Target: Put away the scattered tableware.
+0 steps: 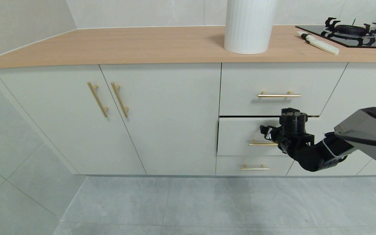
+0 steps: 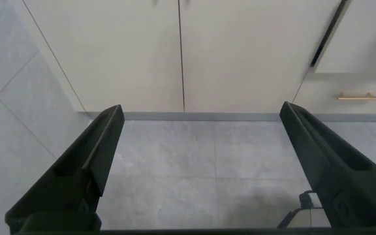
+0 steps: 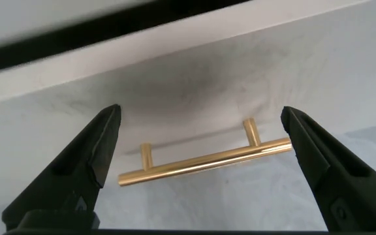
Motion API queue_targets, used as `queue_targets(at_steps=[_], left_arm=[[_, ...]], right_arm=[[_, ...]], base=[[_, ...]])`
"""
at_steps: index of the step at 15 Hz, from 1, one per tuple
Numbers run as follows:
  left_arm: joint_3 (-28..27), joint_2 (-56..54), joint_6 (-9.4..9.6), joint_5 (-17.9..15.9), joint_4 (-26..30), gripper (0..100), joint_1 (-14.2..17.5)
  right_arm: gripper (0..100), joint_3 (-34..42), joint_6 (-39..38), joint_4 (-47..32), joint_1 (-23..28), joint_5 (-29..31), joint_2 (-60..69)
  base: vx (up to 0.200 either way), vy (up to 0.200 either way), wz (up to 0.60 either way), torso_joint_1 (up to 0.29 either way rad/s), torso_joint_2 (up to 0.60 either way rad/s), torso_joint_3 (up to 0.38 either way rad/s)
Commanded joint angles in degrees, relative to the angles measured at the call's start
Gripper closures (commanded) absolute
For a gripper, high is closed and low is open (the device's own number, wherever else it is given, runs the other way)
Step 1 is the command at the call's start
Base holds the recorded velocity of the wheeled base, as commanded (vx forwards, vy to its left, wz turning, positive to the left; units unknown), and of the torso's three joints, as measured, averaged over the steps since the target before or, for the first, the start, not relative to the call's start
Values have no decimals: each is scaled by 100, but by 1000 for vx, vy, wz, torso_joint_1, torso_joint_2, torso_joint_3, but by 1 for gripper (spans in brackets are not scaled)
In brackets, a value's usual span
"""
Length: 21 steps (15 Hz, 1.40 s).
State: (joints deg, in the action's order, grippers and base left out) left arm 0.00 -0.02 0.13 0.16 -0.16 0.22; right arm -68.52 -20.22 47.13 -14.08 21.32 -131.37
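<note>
On the wooden tabletop (image 1: pixel 142 45), at its right end just beside the stove (image 1: pixel 354 32), lies a long white utensil (image 1: pixel 318 43) with a dark band near one end; whether it is a knife or some other tool is hard to tell. The stove is cut off by the picture's edge, and so is the top of the white ribbed container (image 1: pixel 248 29) standing to the utensil's left. Well below and apart from the utensil, the right gripper (image 1: pixel 271 135) is in front of the middle drawer (image 1: pixel 240 137), which stands slightly ajar with a dark gap above it. In the head view the gripper hides the right part of that drawer's gold handle (image 1: pixel 260 143). In the right wrist view the fingers (image 3: pixel 96 156) are spread wide, and the handle lies between them without touching either one. The left gripper (image 2: pixel 201 108) hangs low over the grey floor (image 2: pixel 194 163), facing the cabinet doors (image 2: pixel 175 52), its fingers also spread wide and holding nothing.
</note>
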Motion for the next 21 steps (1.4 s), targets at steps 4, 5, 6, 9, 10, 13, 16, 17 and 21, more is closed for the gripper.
queue_targets(at_steps=[4, 5, 6, 9, 10, 13, 16, 17, 21], left_arm=[[0, 2, 4, 2, -2, 0, 4], [0, 2, 4, 2, -2, 0, 4], [0, 2, 4, 2, -2, 0, 4], [0, 2, -5, 2, -2, 0, 4], [0, 2, 4, 2, -2, 0, 4], [0, 2, -5, 2, -2, 0, 4], [0, 2, -5, 2, -2, 0, 4], [0, 2, 4, 2, -2, 0, 4], [0, 2, -5, 2, -2, 0, 4]], right_arm=[[0, -381, -34, -2, 116, 144, -258], [0, -434, -34, 33, 125, 179, -302], [0, -469, -34, 77, 178, 223, -337], [0, -487, -34, 77, 195, 223, -337], [0, -487, -34, 77, 195, 223, -328], [0, -425, -34, 86, 213, 320, -223], [0, 762, -17, 569, 239, 672, 1025], [0, 1333, 10, 701, 239, 663, 1649], [0, 3583, 757, 789, 239, 707, 4365]], base=[[0, 0, 0, 0, 0, 0], [0, 0, 0, 0, 0, 0], [0, 0, 0, 0, 0, 0], [0, 0, 0, 0, 0, 0], [0, 0, 0, 0, 0, 0], [0, 0, 0, 0, 0, 0], [0, 0, 0, 0, 0, 0], [0, 0, 0, 0, 0, 0], [0, 0, 0, 0, 0, 0]])
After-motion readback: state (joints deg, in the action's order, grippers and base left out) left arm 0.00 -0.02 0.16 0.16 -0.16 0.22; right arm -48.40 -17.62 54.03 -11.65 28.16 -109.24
